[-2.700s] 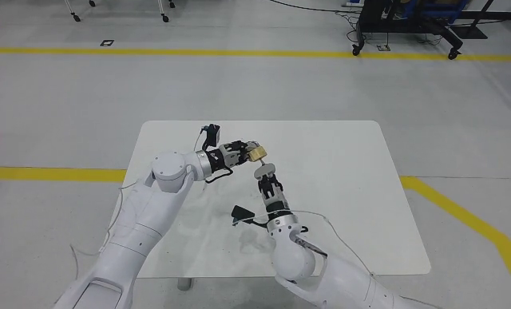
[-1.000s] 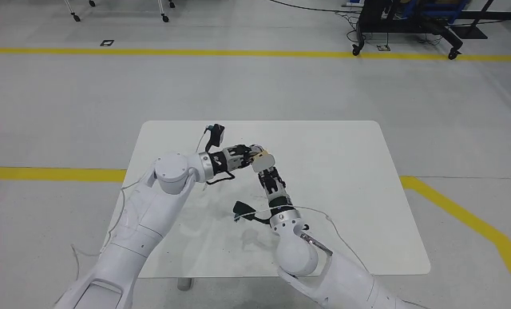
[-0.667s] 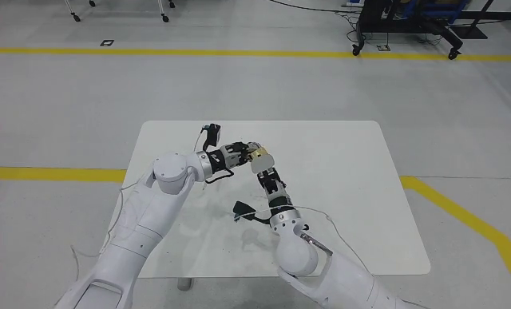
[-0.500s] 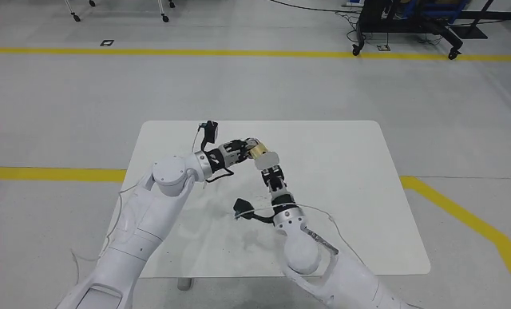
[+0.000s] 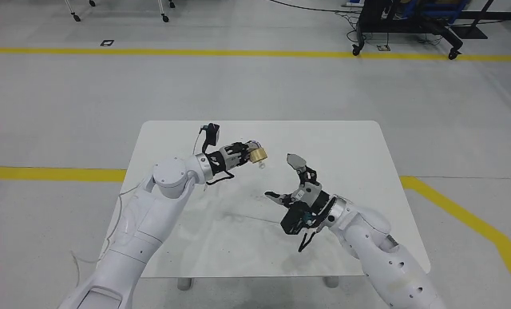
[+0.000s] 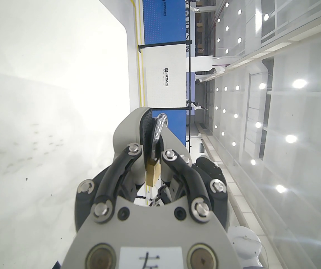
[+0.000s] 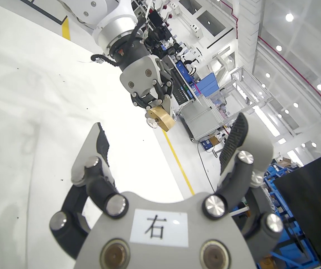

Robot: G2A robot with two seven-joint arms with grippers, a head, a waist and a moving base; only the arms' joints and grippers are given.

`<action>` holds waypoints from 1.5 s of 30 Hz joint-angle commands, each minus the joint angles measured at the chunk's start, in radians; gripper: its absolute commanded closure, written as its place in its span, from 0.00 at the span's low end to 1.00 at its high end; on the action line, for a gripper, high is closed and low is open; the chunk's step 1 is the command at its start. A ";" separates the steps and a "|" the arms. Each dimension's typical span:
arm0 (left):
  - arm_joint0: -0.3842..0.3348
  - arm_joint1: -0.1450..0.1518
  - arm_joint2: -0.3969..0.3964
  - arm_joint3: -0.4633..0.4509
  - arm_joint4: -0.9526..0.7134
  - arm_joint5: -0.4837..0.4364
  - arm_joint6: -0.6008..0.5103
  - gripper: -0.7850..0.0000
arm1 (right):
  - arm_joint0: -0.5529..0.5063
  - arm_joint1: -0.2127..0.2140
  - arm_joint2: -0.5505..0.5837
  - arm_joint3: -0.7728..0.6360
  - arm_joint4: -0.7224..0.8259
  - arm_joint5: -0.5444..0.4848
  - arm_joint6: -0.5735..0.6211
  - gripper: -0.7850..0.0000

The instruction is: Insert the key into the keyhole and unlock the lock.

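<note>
A brass padlock [image 5: 257, 154] hangs above the white table [image 5: 359, 149], left of its middle. My left gripper [image 5: 246, 152] is shut on its steel shackle [image 6: 158, 130], with the brass body [image 6: 152, 173] between the fingers' bases. In the right wrist view the padlock [image 7: 164, 119] faces me with a small silver key [image 7: 151, 122] standing in its underside, below the left gripper [image 7: 156, 100]. My right gripper [image 5: 285, 179] hangs open to the right of the lock and apart from it. Nothing lies between its fingertips [image 7: 101, 138].
The table's surface shows small dark specks [image 6: 34, 141]. A yellow floor line [image 5: 447, 201] runs past the table's right side. A black wrist camera and cable [image 5: 209, 132] stick up behind the left gripper.
My right gripper, which was shut at the padlock's underside, has let go, opened and drawn back to the right. The key stays in the lock. The left gripper holds the padlock in about the same place.
</note>
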 commanded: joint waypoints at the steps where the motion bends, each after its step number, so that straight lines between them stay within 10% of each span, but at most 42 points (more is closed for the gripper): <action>1: 0.000 0.000 0.000 0.000 0.001 0.000 0.000 1.00 | 0.000 0.000 0.000 0.000 0.000 0.000 0.006 0.00; 4: 0.005 0.000 0.000 -0.004 -0.001 0.001 0.008 1.00 | 0.000 0.000 0.000 0.000 0.000 0.000 0.006 0.00; 5: 0.011 -0.001 0.001 -0.011 -0.006 0.008 0.013 1.00 | 0.000 0.000 -0.007 0.004 0.000 -0.024 0.014 0.66; 6: 0.014 -0.001 -0.001 -0.017 -0.007 0.011 0.018 1.00 | 0.006 0.000 -0.011 0.008 0.029 -0.049 0.002 1.00; 14: 0.041 0.006 -0.026 -0.053 0.013 -0.008 0.047 1.00 | 0.141 0.007 -0.054 0.157 0.131 -0.481 -0.013 1.00; 45: 0.054 0.017 -0.010 -0.099 0.125 -0.017 0.002 1.00 | 0.303 -0.011 -0.151 0.312 0.254 -0.460 -0.059 1.00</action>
